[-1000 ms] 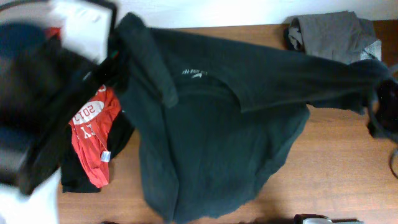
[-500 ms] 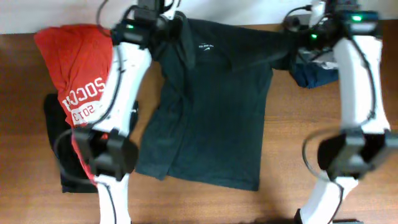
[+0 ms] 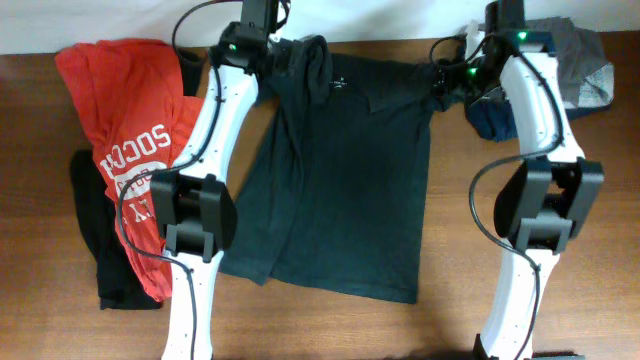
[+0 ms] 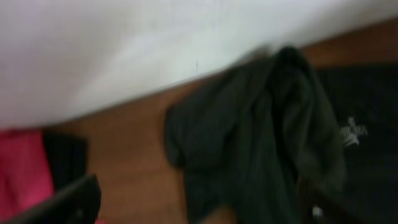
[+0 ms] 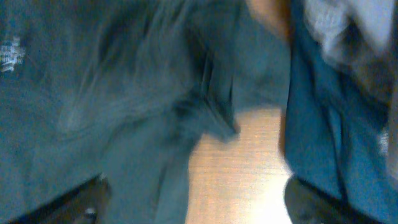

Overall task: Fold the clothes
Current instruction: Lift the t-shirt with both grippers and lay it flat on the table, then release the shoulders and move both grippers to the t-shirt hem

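On the red shirt (image 3: 105, 85), white print (image 3: 128, 160) reads "SOCC".

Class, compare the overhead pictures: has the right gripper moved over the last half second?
Yes. The right gripper has shifted left in the view, toward the black T-shirt, and its arm now leaves the grey garment at far right uncovered.

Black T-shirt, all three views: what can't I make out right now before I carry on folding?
1. Overhead: the left arm covers the black T-shirt's edge nearest the red shirt.
2. White lettering: too small overhead, blurred in both wrist views, so unreadable.
3. Right wrist: blur smears the T-shirt's folds, and the frame's edge cuts off the navy garment.
4. Overhead: the red shirt covers most of a black garment beneath it.
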`<state>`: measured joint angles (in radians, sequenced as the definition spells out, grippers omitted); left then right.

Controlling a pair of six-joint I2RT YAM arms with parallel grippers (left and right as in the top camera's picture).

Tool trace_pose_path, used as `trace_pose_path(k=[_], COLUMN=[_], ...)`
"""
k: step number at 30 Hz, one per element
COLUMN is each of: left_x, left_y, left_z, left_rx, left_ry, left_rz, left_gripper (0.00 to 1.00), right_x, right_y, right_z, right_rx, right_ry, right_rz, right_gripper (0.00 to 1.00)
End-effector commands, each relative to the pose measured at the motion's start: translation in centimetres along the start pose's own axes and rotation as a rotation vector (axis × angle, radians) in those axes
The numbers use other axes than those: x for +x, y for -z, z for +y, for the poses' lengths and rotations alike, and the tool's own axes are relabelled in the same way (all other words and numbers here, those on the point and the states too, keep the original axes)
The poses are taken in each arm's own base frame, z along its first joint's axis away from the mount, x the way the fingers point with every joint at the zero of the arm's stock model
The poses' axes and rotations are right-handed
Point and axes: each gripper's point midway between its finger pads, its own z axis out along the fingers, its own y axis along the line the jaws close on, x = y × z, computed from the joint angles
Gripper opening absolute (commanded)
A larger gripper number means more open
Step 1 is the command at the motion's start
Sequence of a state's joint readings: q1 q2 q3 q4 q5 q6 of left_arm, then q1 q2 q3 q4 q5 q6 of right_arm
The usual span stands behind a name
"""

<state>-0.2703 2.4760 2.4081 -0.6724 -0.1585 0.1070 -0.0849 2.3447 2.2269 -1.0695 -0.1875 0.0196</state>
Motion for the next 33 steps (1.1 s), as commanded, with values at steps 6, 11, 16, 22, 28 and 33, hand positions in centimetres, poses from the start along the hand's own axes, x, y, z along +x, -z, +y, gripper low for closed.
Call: trace_pose_path(k=[6, 11, 16, 22, 28, 33], left_x=[-2.7, 0.4, 3.4, 4.4, 12.7, 18.5], left_y=[16.8, 22.7, 26.5, 29.0, 29.7, 27.0], left_z=[0.3, 0.6, 1.7, 0.6, 1.3, -0.3], left_rx=[0.172, 0.2, 0.145, 0.164, 0.04, 0.031], left_ry=[0.019, 0.01, 0.069, 0.089, 0.136, 0.114], left_rz=[0.089, 0.216, 0.337, 0.356, 0.615, 0.796], left_gripper=[0.99, 0.99, 0.99, 0.99, 0.99, 0.98], right_x=[2.3, 5.9, 9.4, 14.3, 21.0, 24.9], right_y=[15.8, 21.2, 25.7, 28.2, 22.2, 15.3], right_z=[6.4, 7.0, 6.5, 9.0, 10.4, 11.9], right_rx=[-0.224, -0.182, -0.066, 0.028, 0.086, 0.058], right_ry=[0.076, 0.039, -0.024, -0.015, -0.014, -0.001], right_rz=[-0.035, -0.003, 0.003, 0.0, 0.188, 0.301], right_gripper=[0.99, 0.93, 0.87, 0.88, 0.88, 0.88])
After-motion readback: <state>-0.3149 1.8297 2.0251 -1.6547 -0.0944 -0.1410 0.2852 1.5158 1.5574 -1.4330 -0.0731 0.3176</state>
